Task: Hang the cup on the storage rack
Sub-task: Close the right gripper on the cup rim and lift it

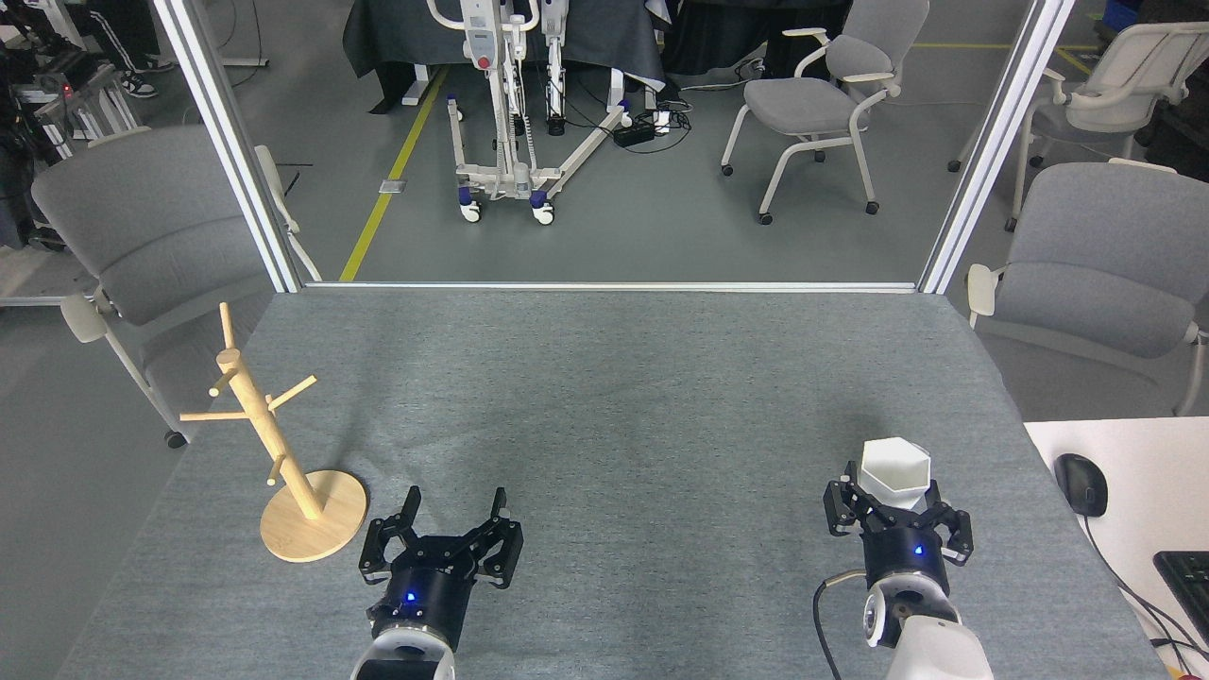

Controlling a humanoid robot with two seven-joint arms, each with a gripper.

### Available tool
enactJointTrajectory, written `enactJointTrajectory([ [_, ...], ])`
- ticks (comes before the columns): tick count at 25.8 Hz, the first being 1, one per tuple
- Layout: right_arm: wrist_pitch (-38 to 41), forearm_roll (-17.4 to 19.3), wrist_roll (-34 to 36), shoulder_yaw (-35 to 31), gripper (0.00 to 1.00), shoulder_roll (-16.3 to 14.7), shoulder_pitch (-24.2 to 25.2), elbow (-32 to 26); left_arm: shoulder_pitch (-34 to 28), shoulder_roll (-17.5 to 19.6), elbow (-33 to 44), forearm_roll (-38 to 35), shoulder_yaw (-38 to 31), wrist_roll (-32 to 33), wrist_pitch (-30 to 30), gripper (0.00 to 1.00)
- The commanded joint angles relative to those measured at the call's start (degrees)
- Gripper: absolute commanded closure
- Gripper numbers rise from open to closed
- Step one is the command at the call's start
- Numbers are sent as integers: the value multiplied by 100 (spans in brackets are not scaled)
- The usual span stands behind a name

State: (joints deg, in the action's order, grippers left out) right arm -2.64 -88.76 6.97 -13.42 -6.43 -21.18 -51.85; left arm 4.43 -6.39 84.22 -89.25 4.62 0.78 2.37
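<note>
Right gripper (895, 505) has its fingers wrapped around the base of the cup (895, 471), looks like it's got hold of it near the table's (623, 397) right side. Left gripper (451, 525) sits spread open with nothing in it, just right of the rack (283, 453), which stands way over on the left.

Grey felt table (614, 397) bearing storage rack (283, 453), cup (895, 469).

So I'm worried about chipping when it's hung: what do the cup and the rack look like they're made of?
The cup looks like glazed or matte white ceramic: plain white, crisp angular facets, though plastic can't be ruled out. The rack looks like light unfinished wood, maybe bamboo: pale tan post, thin pegs, round base.
</note>
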Motion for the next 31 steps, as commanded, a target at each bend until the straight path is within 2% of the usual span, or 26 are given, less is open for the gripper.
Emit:
enactJointTrajectory([
  [1,0,-1,6,-20,1,-7,-79,105,40,-11,-46,4,-5,1,0,1],
  [10,0,8,6,-38,1,-104,-466,597,67,-2,-64,4,-5,1,0,1],
  [31,-17,8,6,-47,2,-227,-651,984,58,42,-125,-5,-31,1,9,1],
])
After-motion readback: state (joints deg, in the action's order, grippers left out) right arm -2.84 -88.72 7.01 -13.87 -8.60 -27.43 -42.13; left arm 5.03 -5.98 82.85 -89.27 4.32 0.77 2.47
